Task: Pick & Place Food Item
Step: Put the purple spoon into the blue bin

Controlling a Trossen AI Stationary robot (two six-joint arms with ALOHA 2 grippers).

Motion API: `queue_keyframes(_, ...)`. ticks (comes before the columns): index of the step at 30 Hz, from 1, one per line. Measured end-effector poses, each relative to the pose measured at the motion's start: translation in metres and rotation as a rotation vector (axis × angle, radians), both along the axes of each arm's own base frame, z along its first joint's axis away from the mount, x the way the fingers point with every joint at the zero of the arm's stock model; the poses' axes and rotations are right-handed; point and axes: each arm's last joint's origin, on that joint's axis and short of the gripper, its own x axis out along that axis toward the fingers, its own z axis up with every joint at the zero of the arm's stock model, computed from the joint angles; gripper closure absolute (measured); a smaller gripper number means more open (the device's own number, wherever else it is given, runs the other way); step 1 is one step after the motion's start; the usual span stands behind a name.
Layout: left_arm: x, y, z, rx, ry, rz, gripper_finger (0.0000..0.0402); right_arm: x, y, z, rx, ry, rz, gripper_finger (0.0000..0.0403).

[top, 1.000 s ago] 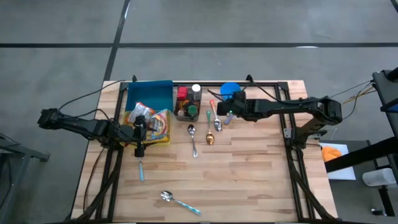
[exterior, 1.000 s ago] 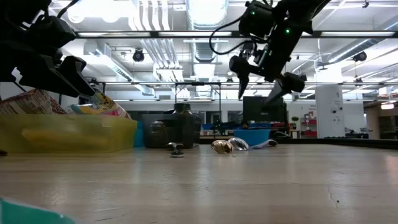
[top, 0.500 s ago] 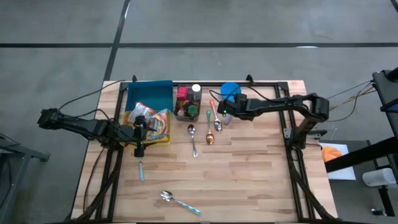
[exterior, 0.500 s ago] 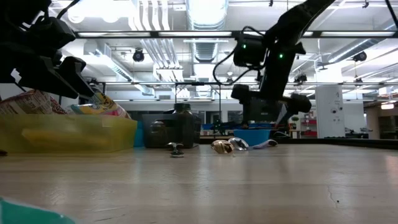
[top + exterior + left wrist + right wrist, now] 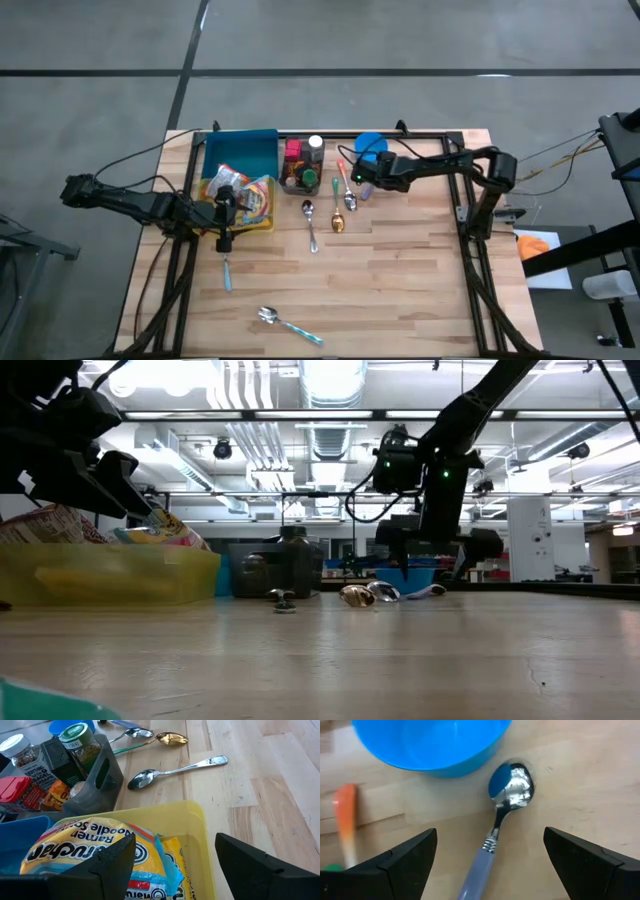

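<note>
The food items are ramen packets point(image 5: 85, 845) lying in a yellow bin point(image 5: 196, 815) at the table's left, and spice jars point(image 5: 75, 735) standing in a dark caddy point(image 5: 300, 172). My left gripper point(image 5: 175, 870) hangs open over the bin point(image 5: 250, 229), touching nothing. My right gripper point(image 5: 490, 865) is open and low over the table, beside a blue bowl point(image 5: 370, 144). Its fingers stand on either side of a spoon with a pale blue handle point(image 5: 511, 785), which lies flat on the wood next to the bowl point(image 5: 432, 742). In the low view my right gripper point(image 5: 432, 548) hangs just above the table.
More spoons lie in the table's middle: a silver one point(image 5: 311, 225), a gold one point(image 5: 338, 222) and one with an orange handle point(image 5: 344, 185). A teal-handled spoon point(image 5: 288, 322) lies near the front edge. A blue bin point(image 5: 240, 152) stands behind the yellow one.
My right gripper has come down toward the table and shifted a little toward the table's front right, beside the blue bowl. It has also rolled, so its two fingers now stand level side by side. It has stayed open. My left gripper has kept still.
</note>
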Motion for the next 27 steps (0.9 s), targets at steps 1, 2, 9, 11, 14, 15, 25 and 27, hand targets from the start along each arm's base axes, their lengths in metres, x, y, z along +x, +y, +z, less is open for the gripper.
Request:
queue_keyframes(1, 0.0, 0.0, 0.0, 0.0, 0.0, 0.0, 0.013, 0.0, -0.001, -0.002, 0.004, 0.006, -0.004, 0.0039)
queue_keyframes(2, 0.0, 0.0, 0.0, 0.0, 0.0, 0.0, 0.013, 0.0, -0.002, -0.004, 0.007, 0.011, -0.007, 0.0039)
queue_keyframes(9, 0.0, 0.0, 0.0, -0.001, -0.001, 0.0, 0.013, 0.0, -0.004, -0.015, 0.017, 0.042, -0.016, 0.0039)
queue_keyframes(11, 0.0, 0.0, 0.0, -0.001, -0.001, 0.0, 0.013, 0.0, -0.005, -0.017, 0.017, 0.049, -0.017, 0.0039)
queue_keyframes(14, 0.0, 0.0, 0.0, -0.003, -0.001, 0.002, 0.013, 0.0, -0.005, -0.019, 0.015, 0.058, -0.019, 0.004)
queue_keyframes(15, 0.0, 0.0, 0.0, -0.002, -0.001, 0.002, 0.013, 0.0, -0.006, -0.019, 0.014, 0.058, -0.019, 0.004)
queue_keyframes(25, 0.0, 0.0, 0.0, -0.003, -0.001, 0.002, 0.013, -0.001, -0.005, -0.02, 0.019, 0.076, -0.017, 0.0138)
queue_keyframes(27, 0.0, 0.0, 0.0, -0.003, -0.001, 0.002, 0.013, -0.001, -0.006, -0.02, 0.015, 0.08, -0.015, 0.0168)
